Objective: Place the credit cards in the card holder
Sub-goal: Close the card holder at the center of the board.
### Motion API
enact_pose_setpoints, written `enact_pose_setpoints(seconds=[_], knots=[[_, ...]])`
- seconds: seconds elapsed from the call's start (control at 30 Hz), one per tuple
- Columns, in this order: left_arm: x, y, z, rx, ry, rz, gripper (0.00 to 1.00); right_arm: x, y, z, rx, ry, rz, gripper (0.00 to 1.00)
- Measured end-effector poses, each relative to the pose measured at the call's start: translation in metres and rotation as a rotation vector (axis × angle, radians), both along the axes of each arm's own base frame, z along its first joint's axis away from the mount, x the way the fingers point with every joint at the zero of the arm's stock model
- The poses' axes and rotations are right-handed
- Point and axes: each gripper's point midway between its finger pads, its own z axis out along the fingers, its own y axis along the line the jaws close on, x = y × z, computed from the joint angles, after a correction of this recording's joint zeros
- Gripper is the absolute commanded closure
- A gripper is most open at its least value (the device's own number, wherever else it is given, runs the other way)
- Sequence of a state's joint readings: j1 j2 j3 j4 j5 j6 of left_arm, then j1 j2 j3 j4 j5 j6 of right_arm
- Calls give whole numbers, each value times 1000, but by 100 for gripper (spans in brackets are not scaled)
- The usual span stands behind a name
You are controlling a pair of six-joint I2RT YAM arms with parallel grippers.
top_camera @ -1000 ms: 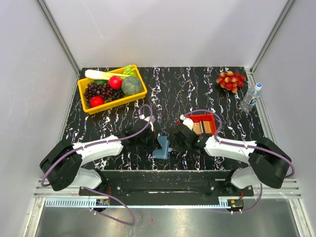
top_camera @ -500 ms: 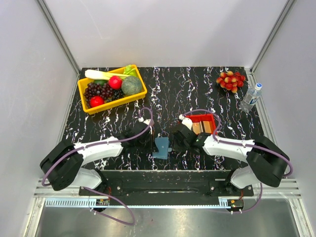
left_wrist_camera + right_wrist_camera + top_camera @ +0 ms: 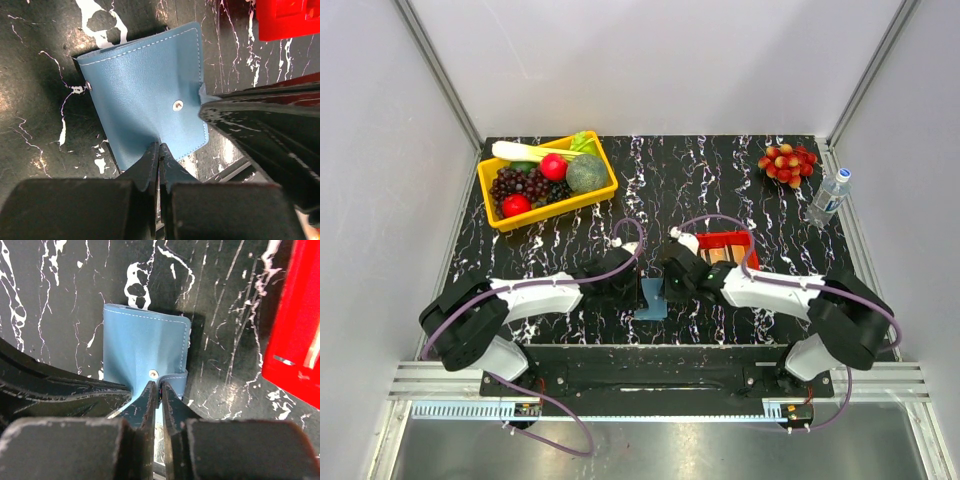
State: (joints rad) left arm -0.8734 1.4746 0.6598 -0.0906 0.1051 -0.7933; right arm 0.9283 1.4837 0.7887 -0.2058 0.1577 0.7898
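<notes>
The steel-blue card holder (image 3: 651, 301) lies on the black marbled table near its front edge, between both grippers. In the left wrist view my left gripper (image 3: 159, 147) is shut on the near edge of the card holder (image 3: 145, 90). In the right wrist view my right gripper (image 3: 160, 387) is shut on the little flap (image 3: 176, 376) beside the snap of the card holder (image 3: 145, 342). The credit cards (image 3: 720, 257) show as tan and orange strips in the red tray (image 3: 728, 239), right of my right gripper (image 3: 665, 286). My left gripper (image 3: 638, 293) is at the holder's left.
A yellow basket (image 3: 607, 183) of toy fruit and vegetables stands at the back left. A bunch of red fruit (image 3: 786, 162) and a water bottle (image 3: 829, 196) are at the back right. The red tray's edge (image 3: 295, 340) is close on the right.
Both grippers have closed in on the card holder. The left gripper moved down, the right gripper moved left, and the holder now sits between them.
</notes>
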Motion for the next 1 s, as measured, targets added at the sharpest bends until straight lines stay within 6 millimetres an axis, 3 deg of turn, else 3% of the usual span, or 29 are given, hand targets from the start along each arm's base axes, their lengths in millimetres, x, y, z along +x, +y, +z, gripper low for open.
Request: enact_pose_setpoints(seconds=[0.23, 0.33, 0.57, 0.87, 1.0], knots=[[0, -1, 0, -3, -1, 9, 100, -1, 13, -16, -21, 57, 38, 67], [0, -2, 1, -6, 0, 16, 100, -1, 15, -15, -10, 60, 38, 65], [1, -3, 0, -19, -3, 26, 100, -1, 15, -14, -4, 63, 26, 73], [1, -3, 1, -28, -5, 39, 100, -1, 15, -11, 4, 64, 19, 100], [1, -2, 1, -34, -8, 45, 100, -1, 14, -9, 3, 61, 17, 100]])
